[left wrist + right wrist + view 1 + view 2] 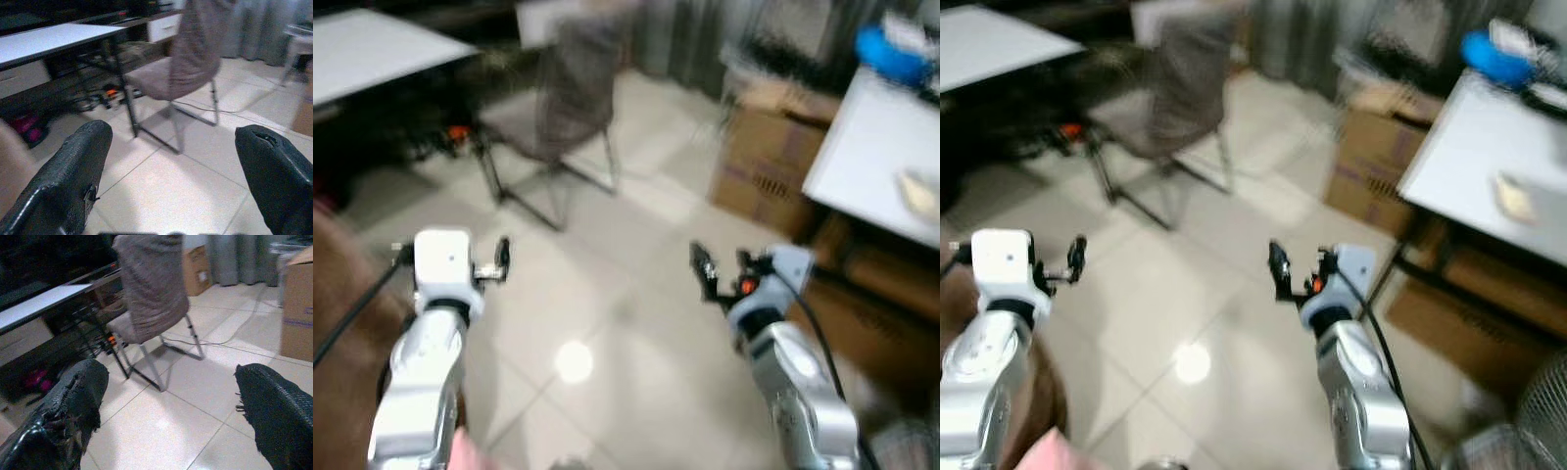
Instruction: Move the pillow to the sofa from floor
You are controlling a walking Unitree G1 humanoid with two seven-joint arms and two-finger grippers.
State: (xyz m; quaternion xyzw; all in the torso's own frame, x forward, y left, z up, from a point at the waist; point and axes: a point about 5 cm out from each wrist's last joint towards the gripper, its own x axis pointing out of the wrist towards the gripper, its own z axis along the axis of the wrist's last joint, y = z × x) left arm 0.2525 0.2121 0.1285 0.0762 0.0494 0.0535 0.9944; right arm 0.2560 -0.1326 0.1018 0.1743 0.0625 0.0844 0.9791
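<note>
- Left gripper (501, 257) wide open, empty, held over the tiled floor (636, 294)
- Right gripper (722, 269) wide open, empty
- Grey chair (570, 98) ahead beside a white bench (372, 49)
- Pink pillow partly in view beside the left arm

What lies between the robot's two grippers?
Bare tiled floor with a bright light glare, seen in both eye views between the left gripper and right gripper.

Right tool (171, 421) fingers (73, 406) spread wide apart, nothing between them. Beyond: tiled floor (195, 382), grey fabric chair (149, 289), white worktop (39, 303), cardboard box (297, 308).
</note>
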